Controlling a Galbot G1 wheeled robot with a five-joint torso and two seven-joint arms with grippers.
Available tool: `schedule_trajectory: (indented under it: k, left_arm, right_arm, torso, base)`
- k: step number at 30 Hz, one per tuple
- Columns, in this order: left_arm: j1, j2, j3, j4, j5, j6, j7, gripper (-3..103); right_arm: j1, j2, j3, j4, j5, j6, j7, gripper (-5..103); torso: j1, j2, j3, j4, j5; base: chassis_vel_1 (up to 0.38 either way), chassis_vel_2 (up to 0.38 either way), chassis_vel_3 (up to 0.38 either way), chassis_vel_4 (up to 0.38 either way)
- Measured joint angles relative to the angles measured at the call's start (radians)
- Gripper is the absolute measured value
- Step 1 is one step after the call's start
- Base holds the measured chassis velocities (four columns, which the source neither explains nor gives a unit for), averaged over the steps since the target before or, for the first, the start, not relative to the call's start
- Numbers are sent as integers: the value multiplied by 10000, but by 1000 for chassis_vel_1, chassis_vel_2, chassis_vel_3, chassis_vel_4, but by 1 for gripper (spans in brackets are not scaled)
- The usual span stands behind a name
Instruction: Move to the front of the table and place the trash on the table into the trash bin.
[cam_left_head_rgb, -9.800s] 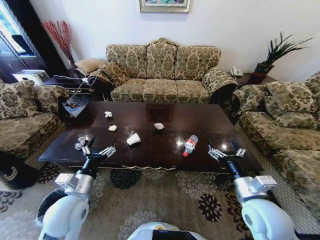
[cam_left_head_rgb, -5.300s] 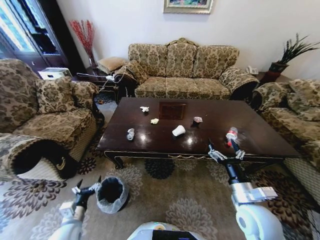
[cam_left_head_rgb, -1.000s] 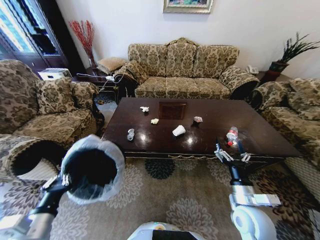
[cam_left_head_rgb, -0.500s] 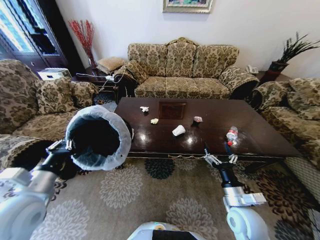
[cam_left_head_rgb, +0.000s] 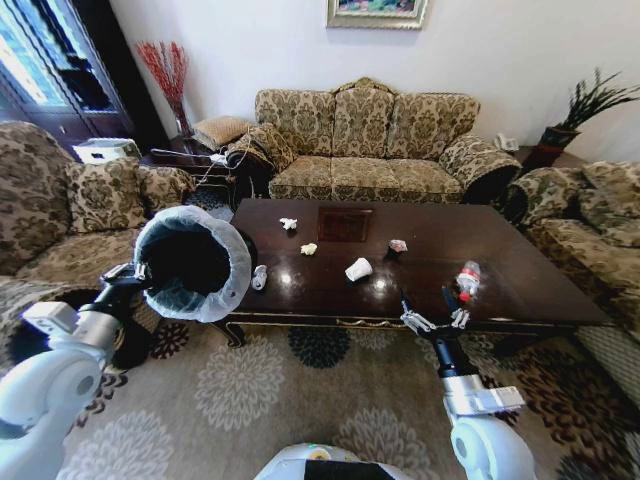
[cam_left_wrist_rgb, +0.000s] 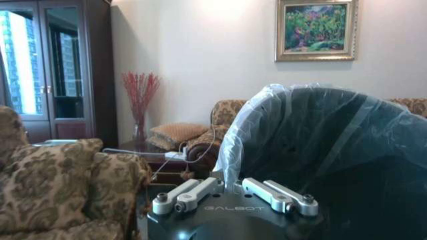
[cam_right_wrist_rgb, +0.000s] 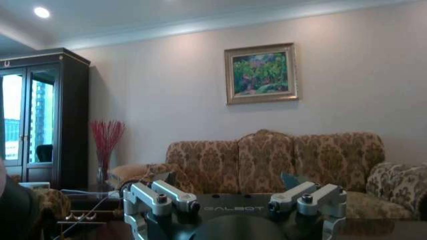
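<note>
My left gripper (cam_left_head_rgb: 137, 272) is shut on the rim of the trash bin (cam_left_head_rgb: 195, 262) and holds it in the air, tilted with its mouth toward me, at the left end of the table (cam_left_head_rgb: 520, 290). In the left wrist view the fingers (cam_left_wrist_rgb: 189, 192) pinch the bin's (cam_left_wrist_rgb: 333, 150) whitish bag rim. On the table lie two paper wads (cam_left_head_rgb: 288, 223) (cam_left_head_rgb: 309, 249), a crinkled wrapper (cam_left_head_rgb: 398, 245), a white cup (cam_left_head_rgb: 358, 269), a bottle (cam_left_head_rgb: 466, 279) and a small clear piece (cam_left_head_rgb: 259, 277) beside the bin. My right gripper (cam_left_head_rgb: 432, 315) hovers open at the table's front edge, left of the bottle; its fingers (cam_right_wrist_rgb: 160, 197) hold nothing.
A patterned sofa (cam_left_head_rgb: 365, 140) stands behind the table, with armchairs at the left (cam_left_head_rgb: 80, 200) and right (cam_left_head_rgb: 590, 220). A low side table with cables (cam_left_head_rgb: 205, 160) sits at the back left. Flowered carpet (cam_left_head_rgb: 330, 400) lies between me and the table.
The bin, which stood on the carpet at first, has been lifted by my left arm and carried up to the table's left end. My right gripper has shifted slightly left along the front edge.
</note>
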Motion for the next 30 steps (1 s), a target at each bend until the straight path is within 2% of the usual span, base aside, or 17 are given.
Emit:
schedule_trajectory:
  k: [10,17,23,30]
  left_arm:
    - [-183,221,98,57,-42,-31,28,2]
    - [-303,266,273,51,-54,29,15,2]
    - [-379,190,447,45,-14,85,7,2]
    - [-360,165,465,40,-4,94,14,2]
  right_arm:
    - [-45,174,-88,-158,-267,282,-73,100]
    - [-72,152,8,-343,11,512,22,100]
    - [-58,154,31,-485,-1,508,-13,100]
    - [-47,163,-1,-599,-19,513,-92,100]
  torso:
    - [11,-3,5,-2,6]
    - [-10,5,-4,3,-6]
    - [1,2,0,-1,8]
    - [0,2,0,-2,2]
  base:
    - [-141,165,123,-191]
    - [78,61,-48,-51]
    - [0,0,0,0]
    - [31,35,-34,-44]
